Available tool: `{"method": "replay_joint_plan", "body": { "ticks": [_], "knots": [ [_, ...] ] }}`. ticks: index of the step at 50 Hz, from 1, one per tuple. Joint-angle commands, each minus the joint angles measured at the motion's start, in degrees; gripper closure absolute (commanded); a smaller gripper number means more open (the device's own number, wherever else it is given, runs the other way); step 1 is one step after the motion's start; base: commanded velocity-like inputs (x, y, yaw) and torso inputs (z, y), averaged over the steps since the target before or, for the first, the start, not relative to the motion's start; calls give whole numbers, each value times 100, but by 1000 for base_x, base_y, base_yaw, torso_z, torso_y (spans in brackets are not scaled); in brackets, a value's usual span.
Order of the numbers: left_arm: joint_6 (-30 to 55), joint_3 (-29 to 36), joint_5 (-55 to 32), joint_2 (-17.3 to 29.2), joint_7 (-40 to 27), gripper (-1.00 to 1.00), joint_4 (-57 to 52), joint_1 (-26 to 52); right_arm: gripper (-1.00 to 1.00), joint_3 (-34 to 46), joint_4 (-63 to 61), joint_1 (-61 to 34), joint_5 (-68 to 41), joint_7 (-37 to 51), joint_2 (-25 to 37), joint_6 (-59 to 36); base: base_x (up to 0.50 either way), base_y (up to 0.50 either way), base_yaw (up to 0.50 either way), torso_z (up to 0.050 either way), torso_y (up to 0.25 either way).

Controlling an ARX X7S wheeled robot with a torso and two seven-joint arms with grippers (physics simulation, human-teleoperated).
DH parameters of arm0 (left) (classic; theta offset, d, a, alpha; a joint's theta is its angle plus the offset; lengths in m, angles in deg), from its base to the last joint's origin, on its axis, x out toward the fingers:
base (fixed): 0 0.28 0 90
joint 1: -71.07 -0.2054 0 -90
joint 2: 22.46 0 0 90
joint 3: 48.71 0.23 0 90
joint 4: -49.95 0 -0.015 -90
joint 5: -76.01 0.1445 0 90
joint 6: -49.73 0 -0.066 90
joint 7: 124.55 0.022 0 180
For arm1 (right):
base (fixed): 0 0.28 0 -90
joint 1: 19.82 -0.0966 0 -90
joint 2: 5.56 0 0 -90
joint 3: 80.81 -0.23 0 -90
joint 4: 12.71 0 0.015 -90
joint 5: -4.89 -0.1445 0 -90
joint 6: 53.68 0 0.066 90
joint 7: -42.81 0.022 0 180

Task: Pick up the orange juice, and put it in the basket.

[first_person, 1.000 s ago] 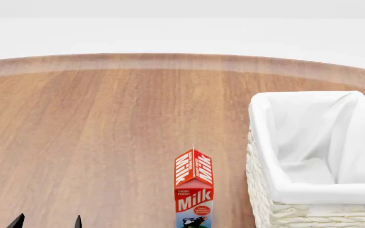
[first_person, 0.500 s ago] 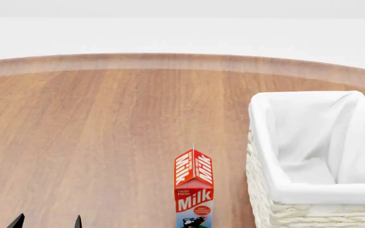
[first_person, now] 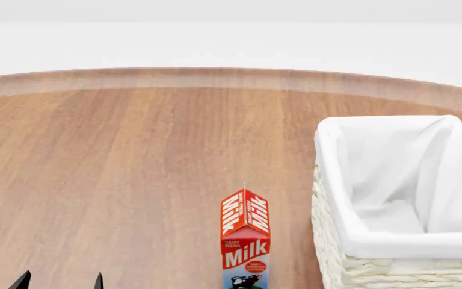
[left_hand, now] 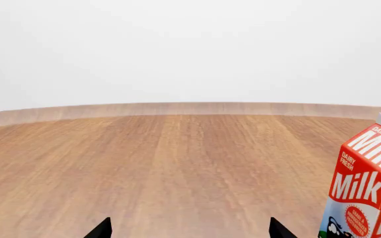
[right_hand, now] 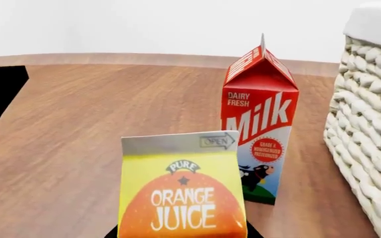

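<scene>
The orange juice [right_hand: 180, 191], a yellow and orange carton, stands upright right in front of the right wrist camera. My right gripper [right_hand: 182, 234] has a dark finger tight against each side of the carton's lower part and appears shut on it. The orange juice and the right gripper are out of the head view. The basket [first_person: 339, 174], cream wicker with a white liner, stands at the table's right; its woven wall [right_hand: 369, 148] is beside the cartons. My left gripper [first_person: 61, 282] is open and empty, also in the left wrist view [left_hand: 189, 233].
A red and white Milk carton [first_person: 245, 241] stands upright just left of the basket, behind the orange juice [right_hand: 260, 124], and beside the left gripper [left_hand: 369, 188]. The round wooden table [first_person: 135, 150] stretches to the far edge.
</scene>
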Motion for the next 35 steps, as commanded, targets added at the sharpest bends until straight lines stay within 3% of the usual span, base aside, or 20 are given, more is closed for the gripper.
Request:
{"method": "replay_joint_plan", "body": {
  "ticks": [1,35],
  "knots": [
    [-7,19,-13,13,-16,-100,2,5,100,36,-33,2,34,8,16,6,0,0,0,0,0],
    [-25,71,-50,50,-59,-100,8,20,100,-39,-1465,257,-202,305,413,-469,0,0,0,0,0]
  ]
}}
